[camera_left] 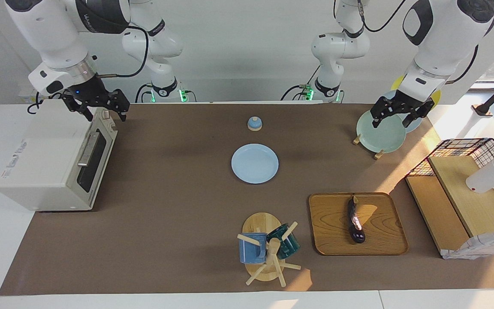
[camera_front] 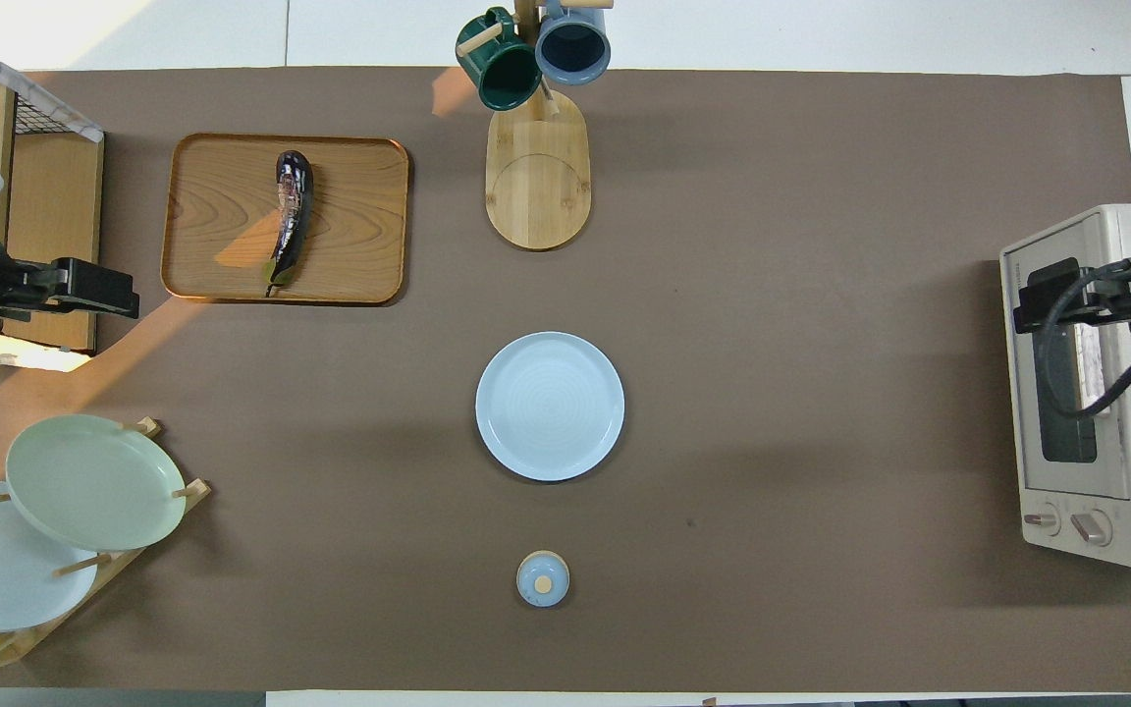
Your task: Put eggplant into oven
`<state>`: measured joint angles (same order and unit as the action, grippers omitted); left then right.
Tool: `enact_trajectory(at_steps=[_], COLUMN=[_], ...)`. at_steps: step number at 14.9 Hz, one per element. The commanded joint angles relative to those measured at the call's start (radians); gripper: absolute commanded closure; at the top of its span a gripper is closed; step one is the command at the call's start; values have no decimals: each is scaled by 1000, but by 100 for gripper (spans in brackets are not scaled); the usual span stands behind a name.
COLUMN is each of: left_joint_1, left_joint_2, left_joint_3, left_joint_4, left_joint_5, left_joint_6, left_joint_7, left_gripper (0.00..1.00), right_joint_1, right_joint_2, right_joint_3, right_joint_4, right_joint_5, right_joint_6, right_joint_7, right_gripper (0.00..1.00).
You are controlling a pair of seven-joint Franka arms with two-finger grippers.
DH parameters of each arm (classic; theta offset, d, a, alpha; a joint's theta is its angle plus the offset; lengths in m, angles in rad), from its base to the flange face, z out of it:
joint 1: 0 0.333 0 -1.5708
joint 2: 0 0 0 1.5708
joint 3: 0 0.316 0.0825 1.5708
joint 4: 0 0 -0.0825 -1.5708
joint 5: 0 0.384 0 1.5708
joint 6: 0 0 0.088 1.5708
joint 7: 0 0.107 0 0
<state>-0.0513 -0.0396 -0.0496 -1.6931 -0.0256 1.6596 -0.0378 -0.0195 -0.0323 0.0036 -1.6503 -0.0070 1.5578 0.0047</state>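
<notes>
1. Hanging raised over the plate rack [camera_left: 378, 152], the left tool [camera_left: 393, 116] is released and grips nothing; the right tool [camera_left: 99, 107], also released, hovers over the oven [camera_left: 41, 167] top.
2. Oven door shut, at the right arm's end of the worktop [camera_left: 165, 193].
3. Blue plate [camera_left: 254, 163] mid-worktop, bare mat all around.
4. Farther off, the eggplant [camera_left: 355, 221] lies on the wooden tray [camera_left: 332, 231], its stem at the near rim.

A high camera faces me across the worktop [camera_left: 178, 240]; another, above my end, looks steeply down and forward. Both take in the whole worktop, oven [camera_left: 54, 161] to tray [camera_left: 384, 231], half a turn apart.
</notes>
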Motion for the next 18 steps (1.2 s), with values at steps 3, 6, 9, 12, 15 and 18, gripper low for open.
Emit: enact_trajectory(at_steps=[3,6,9,12,15,18], left_joint_1=[13,13,13,13,13,13], left_joint_2=[-6,-6,-5,-5,-5,-2], left_joint_3=[-6,-6,-6,-6,-6,-7], left_joint_4=[-13,-14,-14,-14,-14,-14], left_joint_5=[-14,-14,-14,-14,-14,-14], left_joint_6=[17,20,29,38,42,60], left_joint_7=[3,7,6,7,6,10], left_gripper=[0,0,0,0,0,0], right_joint_1=[-7,-5,-7,-17,-14,-30], right_joint_2=[-6,-14,-17,-27,-63,-115], right_joint_3=[9,10,9,9,6,-2], right_joint_4=[7,1,-9,-34,-118,-262], right_joint_5=[25,25,27,27,21,-89], right_joint_6=[-32,-33,-33,-27,48,226], right_joint_7=[-6,-6,-6,-32,-116,-127], right_gripper=[0,0,0,1,100,100])
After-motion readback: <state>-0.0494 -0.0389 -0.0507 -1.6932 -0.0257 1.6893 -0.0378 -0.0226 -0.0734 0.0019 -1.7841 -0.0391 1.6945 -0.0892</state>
